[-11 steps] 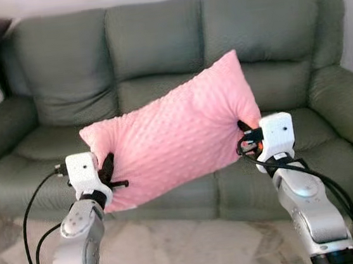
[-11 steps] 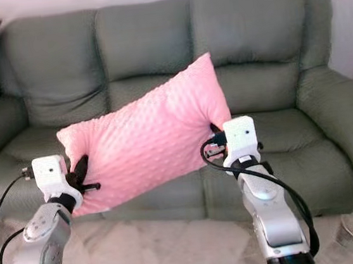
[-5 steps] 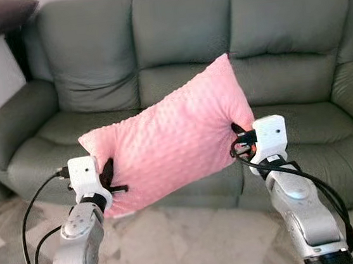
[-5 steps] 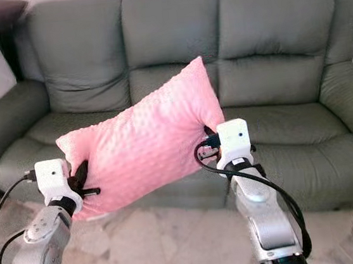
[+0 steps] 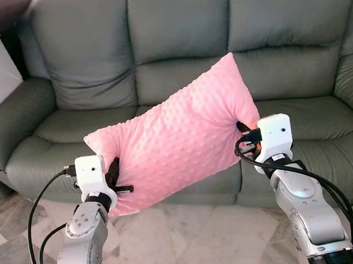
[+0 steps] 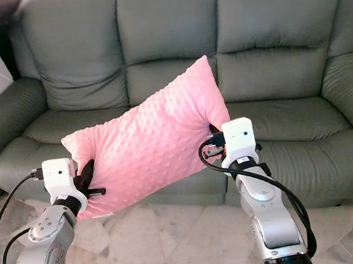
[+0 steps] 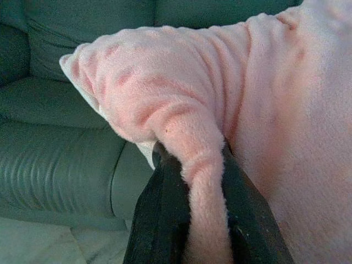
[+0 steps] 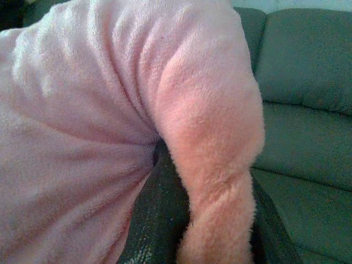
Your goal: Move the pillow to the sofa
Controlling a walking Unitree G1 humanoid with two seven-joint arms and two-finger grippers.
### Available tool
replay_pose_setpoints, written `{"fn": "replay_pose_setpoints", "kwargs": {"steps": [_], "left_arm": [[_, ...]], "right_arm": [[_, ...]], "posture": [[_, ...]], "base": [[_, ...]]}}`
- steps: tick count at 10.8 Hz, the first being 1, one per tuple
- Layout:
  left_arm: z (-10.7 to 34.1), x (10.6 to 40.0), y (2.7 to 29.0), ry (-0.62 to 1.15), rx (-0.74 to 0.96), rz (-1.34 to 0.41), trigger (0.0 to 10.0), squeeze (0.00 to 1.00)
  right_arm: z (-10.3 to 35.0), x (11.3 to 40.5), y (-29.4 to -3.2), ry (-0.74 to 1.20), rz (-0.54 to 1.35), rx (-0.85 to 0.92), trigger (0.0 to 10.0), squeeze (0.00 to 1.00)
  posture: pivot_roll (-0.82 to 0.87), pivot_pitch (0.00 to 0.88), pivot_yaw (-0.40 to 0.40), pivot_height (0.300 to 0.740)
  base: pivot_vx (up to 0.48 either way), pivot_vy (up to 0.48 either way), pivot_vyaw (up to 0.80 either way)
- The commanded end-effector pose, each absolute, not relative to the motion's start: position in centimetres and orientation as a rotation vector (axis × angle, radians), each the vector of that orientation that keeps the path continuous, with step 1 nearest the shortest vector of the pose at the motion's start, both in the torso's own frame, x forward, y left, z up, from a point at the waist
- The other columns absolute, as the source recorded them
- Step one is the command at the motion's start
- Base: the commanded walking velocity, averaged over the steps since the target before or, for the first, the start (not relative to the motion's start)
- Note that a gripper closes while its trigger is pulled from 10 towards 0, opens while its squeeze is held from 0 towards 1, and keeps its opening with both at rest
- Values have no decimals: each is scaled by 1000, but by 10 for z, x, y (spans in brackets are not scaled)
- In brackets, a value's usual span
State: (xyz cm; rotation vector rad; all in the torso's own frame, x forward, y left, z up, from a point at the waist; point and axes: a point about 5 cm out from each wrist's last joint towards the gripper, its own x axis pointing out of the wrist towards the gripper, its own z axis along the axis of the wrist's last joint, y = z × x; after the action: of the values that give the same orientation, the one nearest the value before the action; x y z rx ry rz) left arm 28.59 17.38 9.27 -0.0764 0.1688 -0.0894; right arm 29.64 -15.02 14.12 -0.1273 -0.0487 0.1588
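**Pink pillow carried between both grippers, in front of the sofa**

The pink dimpled pillow (image 5: 181, 141) hangs in the air in front of the grey-green three-seat sofa (image 5: 178, 36), level with its middle seat cushion and clear of it, tilted so that the end on the robot's right rides higher. The left gripper (image 5: 113, 177) pinches the lower end; the right gripper (image 5: 245, 133) pinches the higher end. Holding it by opposite ends likely keeps the soft, floppy body stretched and off the marble floor (image 5: 196, 244), so it can be carried over the seat without dragging.

The head views give the whole layout: pillow, both silver arms, sofa behind. The wrist views add the grip itself. In the left wrist view a ridge of plush fabric is squeezed between the two black fingers (image 7: 165, 220), closed narrow on it. The right wrist view shows the same: a fold bunched between that gripper's fingers (image 8: 157, 220), with sofa cushions beyond.
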Motion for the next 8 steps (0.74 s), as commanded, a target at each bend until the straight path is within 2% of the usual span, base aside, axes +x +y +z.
{"fn": "replay_pose_setpoints", "kwargs": {"steps": [1,8], "left_arm": [[95,287,174,152,-57,-92,10000,0],[93,286,174,174,-71,-115,10000,0]], "right_arm": [[151,298,-150,-90,140,-126,10000,0],[150,298,-152,-82,128,-128,10000,0]], "posture": [[-175,8,49,740],[-180,13,52,740]], "base": [[0,0,0],[0,0,-788]]}}
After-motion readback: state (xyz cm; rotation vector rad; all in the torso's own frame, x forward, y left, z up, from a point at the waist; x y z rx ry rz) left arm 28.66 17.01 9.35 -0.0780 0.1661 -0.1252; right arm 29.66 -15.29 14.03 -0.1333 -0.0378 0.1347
